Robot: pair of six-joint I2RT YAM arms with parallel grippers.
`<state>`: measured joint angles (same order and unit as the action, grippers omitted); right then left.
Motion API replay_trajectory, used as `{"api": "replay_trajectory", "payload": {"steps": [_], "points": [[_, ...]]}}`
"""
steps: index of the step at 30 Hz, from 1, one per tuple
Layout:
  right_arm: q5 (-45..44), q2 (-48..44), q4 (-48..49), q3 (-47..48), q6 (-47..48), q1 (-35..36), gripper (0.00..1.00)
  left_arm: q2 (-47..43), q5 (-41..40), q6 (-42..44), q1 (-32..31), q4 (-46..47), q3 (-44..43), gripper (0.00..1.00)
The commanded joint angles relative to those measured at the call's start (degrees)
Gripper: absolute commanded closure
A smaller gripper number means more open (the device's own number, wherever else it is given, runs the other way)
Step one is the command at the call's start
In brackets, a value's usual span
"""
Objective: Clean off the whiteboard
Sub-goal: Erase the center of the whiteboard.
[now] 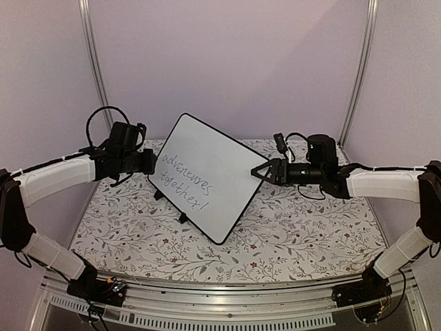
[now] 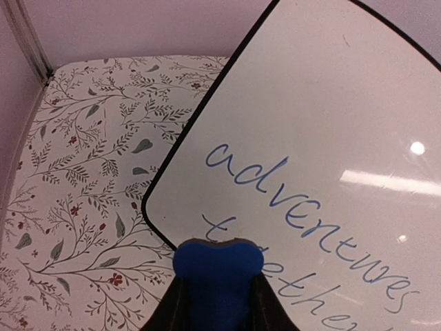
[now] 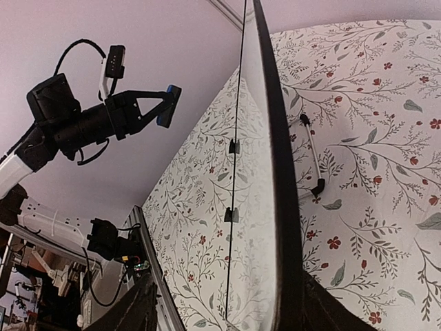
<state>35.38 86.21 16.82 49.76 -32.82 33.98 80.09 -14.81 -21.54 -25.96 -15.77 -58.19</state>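
Top external view has the whiteboard (image 1: 207, 176) propped at a tilt in the middle of the flowery table (image 1: 310, 234), right between the two arms, with the writing (image 1: 185, 181) "adventures together!" not yet wiped. To me it looks like a stiff, light panel with a glossy, slippery face, and it sits on little black feet (image 1: 183, 218) with a rod stand behind. I'd bet it skates or tips back as soon as something pushes on it. Best spot to grab is probably the thin black frame along its right edge, clear of the ink, pinched front to back. That's pretty much where the right gripper (image 1: 260, 171) is: jaws spread and straddling that edge, one finger (image 3: 134, 310) well off the face, so not clamped. Meanwhile the left gripper (image 1: 150, 163) is clenched on the blue eraser (image 2: 217, 272), up at the board's left corner by the first letters; can't tell if it's touching. Count: one whiteboard, one eraser, two lines of writing, two feet showing, two grippers.
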Motion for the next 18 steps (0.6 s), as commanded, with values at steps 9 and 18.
{"api": "replay_trajectory", "payload": {"steps": [9, 18], "points": [[-1.87, 0.88, -1.24, 2.54, 0.45, 1.23, 0.34, -2.13, 1.11, -2.43, 0.88, 0.89, 3.09, 1.0], [4.17, 6.68, 1.67, 6.39, -2.34, 1.44, 0.51, -3.7, 0.31, -2.19, 0.98, 0.12, 3.49, 1.0]]}}
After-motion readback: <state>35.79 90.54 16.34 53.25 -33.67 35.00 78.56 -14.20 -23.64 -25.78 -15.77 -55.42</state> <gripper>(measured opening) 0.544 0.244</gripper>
